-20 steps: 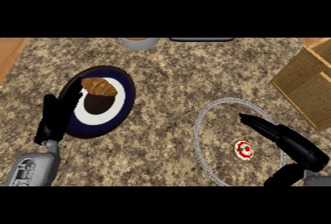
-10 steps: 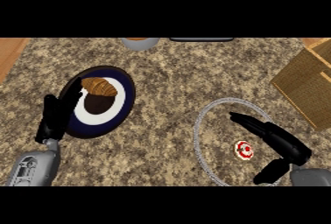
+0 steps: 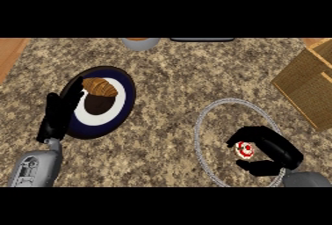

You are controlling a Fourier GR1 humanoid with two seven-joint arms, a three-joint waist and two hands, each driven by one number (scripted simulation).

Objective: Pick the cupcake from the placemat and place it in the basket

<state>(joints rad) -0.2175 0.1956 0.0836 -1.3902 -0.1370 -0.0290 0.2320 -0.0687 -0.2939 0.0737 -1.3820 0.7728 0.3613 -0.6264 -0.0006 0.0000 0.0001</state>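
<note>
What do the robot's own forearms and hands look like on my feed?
The grey left forearm shows a rounded shell with darker panel lines; the grey right forearm barely shows at the edge. The black left hand and black right hand have thick, rounded fingers.

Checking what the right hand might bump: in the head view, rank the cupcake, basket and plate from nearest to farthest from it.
Measured from the right hand:
1. cupcake, between the hand's curled fingers and thumb.
2. basket, up at the view's right edge.
3. plate, far across the counter on the left.
</note>
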